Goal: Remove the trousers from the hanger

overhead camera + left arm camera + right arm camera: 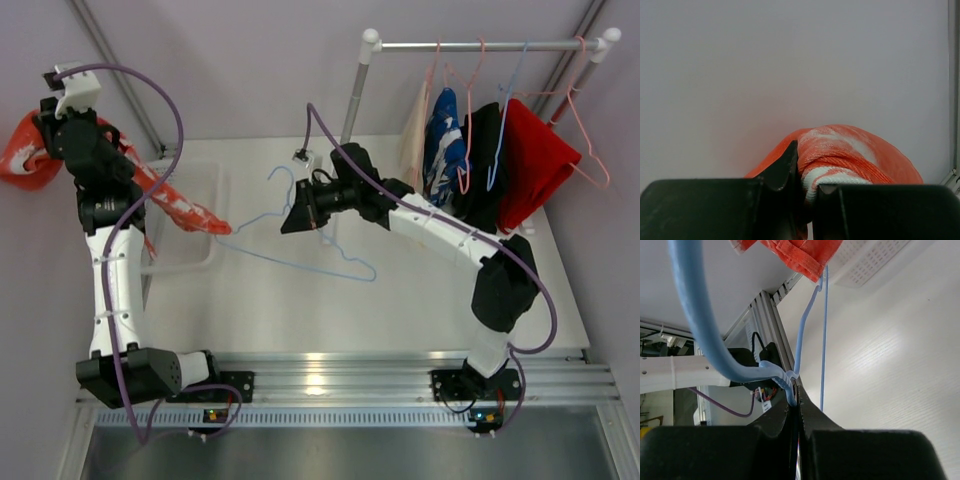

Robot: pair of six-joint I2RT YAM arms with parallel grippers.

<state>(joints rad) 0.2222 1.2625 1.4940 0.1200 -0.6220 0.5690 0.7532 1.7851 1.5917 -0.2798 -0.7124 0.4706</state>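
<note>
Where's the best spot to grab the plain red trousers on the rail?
Probably the loose lower edge of the red trousers, coming from the near side. They hang draped at the right end of the rail, with black trousers close beside them, so the near edge looks the freest.

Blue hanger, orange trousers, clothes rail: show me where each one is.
Blue hanger (696, 310): right wrist view, on the thick curved wire nearest the camera.
Orange trousers (855, 150): left wrist view, on the top of the bunched fold.
Rail (405, 45): top external view, on the bare left stretch of the bar.
</note>
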